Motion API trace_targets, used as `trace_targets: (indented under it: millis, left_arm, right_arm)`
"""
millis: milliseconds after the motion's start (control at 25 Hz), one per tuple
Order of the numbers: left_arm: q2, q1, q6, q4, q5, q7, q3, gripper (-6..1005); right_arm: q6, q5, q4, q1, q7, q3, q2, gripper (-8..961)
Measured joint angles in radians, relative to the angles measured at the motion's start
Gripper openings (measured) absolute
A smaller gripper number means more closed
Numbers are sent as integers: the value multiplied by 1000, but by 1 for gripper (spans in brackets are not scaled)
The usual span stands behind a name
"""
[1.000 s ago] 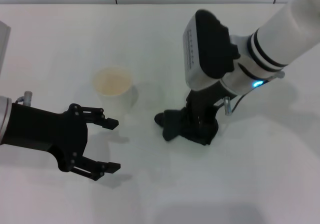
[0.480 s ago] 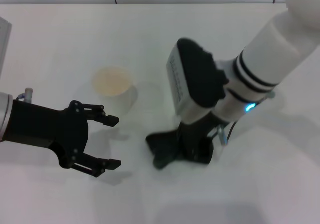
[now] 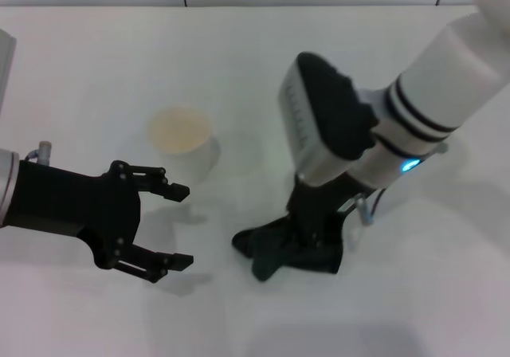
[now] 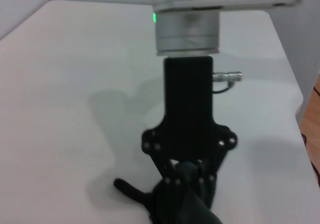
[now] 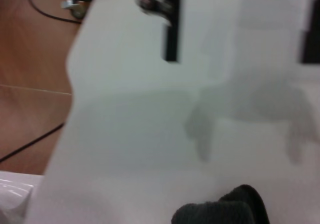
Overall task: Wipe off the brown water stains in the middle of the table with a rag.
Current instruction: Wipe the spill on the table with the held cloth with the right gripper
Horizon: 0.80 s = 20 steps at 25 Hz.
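My right gripper is shut on the rag, a dark crumpled cloth, and presses it onto the white table in front of the middle. The left wrist view shows this gripper and the rag from the side. A corner of the rag shows in the right wrist view. No brown water stain is visible in any view. My left gripper is open and empty, hovering left of the rag and in front of the cup.
A white paper cup with pale liquid stands left of the middle, behind my left gripper. The table's edge and a wooden floor with cables show in the right wrist view.
My right gripper has dragged the rag from beside the cup toward the table's front, then slightly right. My left gripper has barely moved.
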Motion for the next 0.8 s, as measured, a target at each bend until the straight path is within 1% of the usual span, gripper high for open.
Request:
trace_targets:
  millis: [160, 240, 320, 520, 640, 720, 800]
  left_arm:
    - [-1, 6, -1, -2, -7, 2, -1, 888]
    - [-1, 9, -2, -5, -11, 4, -3, 888]
    - [-1, 11, -4, -8, -12, 6, -3, 888]
    - [-1, 15, -5, -13, -12, 8, -3, 888]
    - [-1, 16, -5, -13, -19, 8, -2, 888]
    - [-1, 17, -5, -14, -26, 8, -2, 888]
    - [-1, 19, -4, -14, -28, 8, -2, 888]
  right_arm:
    - [-20, -53, -28, -41, -15, 91, -1, 89]
    - [-2, -96, -53, -75, -13, 131, -1, 89]
    - [25, -125, -62, -92, -11, 153, -1, 89]
    - [114, -207, -50, -103, 4, 161, -2, 89]
    - [153, -227, -45, -110, 7, 161, -2, 88]
    - [153, -227, -43, -111, 8, 161, -3, 88]
    - [120, -221, -43, -112, 7, 161, -2, 88]
